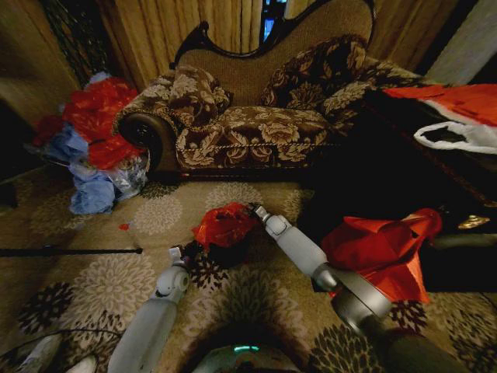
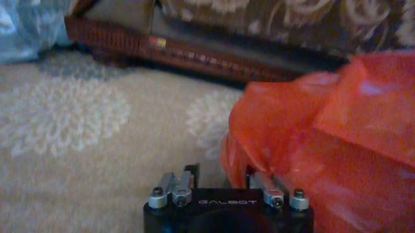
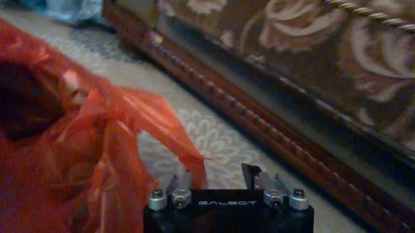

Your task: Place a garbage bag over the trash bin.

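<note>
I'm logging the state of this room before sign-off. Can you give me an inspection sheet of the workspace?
Surface: beige floral carpet.
Job's things: glossy deep-red plastic garbage bag draped over the small round black trash bin, which stands on the carpet.
Clutter: heap of red and blue bags beside the sofa; large orange-red bag near the right arm.
Grippers: left gripper and right gripper both at the garbage bag.
Cables: nothing seen.
Surroundings: brown floral sofa, tan curtains.

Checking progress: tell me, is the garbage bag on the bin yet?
On: the garbage bag drapes crumpled over the trash bin, covering its top.
</note>
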Robot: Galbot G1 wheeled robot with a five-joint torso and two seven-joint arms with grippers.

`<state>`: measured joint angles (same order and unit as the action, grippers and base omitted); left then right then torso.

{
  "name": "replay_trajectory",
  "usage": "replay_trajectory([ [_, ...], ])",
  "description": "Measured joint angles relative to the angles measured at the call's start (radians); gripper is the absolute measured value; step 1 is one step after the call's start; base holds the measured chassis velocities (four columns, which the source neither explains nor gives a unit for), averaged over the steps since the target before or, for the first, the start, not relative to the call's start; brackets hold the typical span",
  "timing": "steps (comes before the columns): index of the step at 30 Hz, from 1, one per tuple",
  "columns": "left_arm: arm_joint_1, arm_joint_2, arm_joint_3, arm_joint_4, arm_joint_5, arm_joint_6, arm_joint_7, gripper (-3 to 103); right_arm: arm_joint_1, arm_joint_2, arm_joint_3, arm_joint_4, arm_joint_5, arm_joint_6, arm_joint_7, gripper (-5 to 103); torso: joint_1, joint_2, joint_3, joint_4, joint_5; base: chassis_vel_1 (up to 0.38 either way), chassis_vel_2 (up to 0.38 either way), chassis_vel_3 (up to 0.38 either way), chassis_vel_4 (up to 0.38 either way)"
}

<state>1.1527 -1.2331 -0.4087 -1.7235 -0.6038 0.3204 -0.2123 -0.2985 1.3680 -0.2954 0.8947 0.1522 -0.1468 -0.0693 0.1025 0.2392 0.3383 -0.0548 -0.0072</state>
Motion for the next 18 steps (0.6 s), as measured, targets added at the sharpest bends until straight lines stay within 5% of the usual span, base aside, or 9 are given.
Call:
replay_trajectory([
  [8,0.071,0.009,-0.035,-0.100,0.043,-0.011,-0.009,69,-0.061,-0.066,-0.003,0.196,0.152,-0.093,0.091,70,0.000,0.000,0.000,0.0002,0.0001,0.000,0.000,0.000,0.000],
  [12,0.123,0.014,-0.045,-0.144,0.105,-0.035,-0.001,90,-0.099,-0.091,-0.005,0.319,0.214,-0.147,0.152,90,0.000,0.000,0.000,0.0004,0.0001,0.000,0.000,0.000,0.000],
  [18,0.142,0.012,-0.043,-0.149,0.158,-0.063,0.013,100,-0.114,-0.098,0.004,0.432,0.321,-0.223,0.273,100,0.000,0.000,0.000,0.0002,0.0001,0.000,0.000,0.000,0.000],
])
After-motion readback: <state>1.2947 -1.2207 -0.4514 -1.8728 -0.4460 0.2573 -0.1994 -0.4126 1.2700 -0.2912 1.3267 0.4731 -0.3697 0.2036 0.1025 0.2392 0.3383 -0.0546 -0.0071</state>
